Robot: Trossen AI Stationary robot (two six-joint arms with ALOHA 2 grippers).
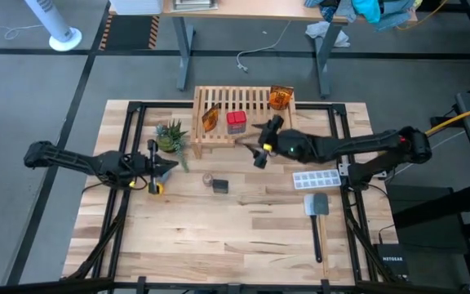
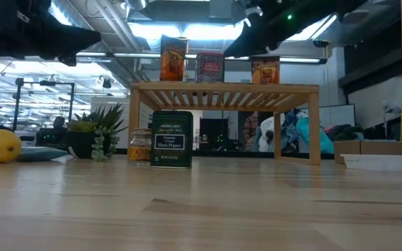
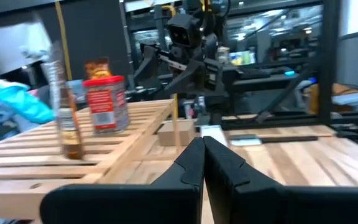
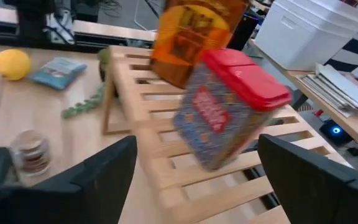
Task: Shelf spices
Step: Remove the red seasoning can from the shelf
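Nearest the low camera: bare table [image 2: 201, 216], then the dark green box [image 2: 172, 139], label reading "Black Pepper" under a smaller line I can't make out. Tiny clear jar [image 2: 139, 146] just beside it, touching or nearly so. Both stand on the table in front of the shelf [image 2: 223, 88], toward its left leg.

Shelf sits at the table's far edge, near centre. On its slatted top: an orange packet [image 1: 210, 118] toward the left end, the red tin [image 1: 236, 122] mid-shelf, a second orange packet [image 1: 280, 97] at the far right corner, with "TACO" legible on its face in the low view. The left packet reads "TACO" too; print on the tin is unreadable.

Right gripper [image 1: 262, 144] hangs over the shelf's front right part, fingers spread wide, holding nothing; the red tin shows between them in its wrist view, free-standing. Left gripper [image 1: 168, 167] hovers near the table's left side by the potted plant [image 1: 170, 135], fingers pressed together, empty.

Judgement: three spices shelved, two left. The step in hand looks like a reach for the red tin. Next move calls for the right arm to close its fingers on the tin.
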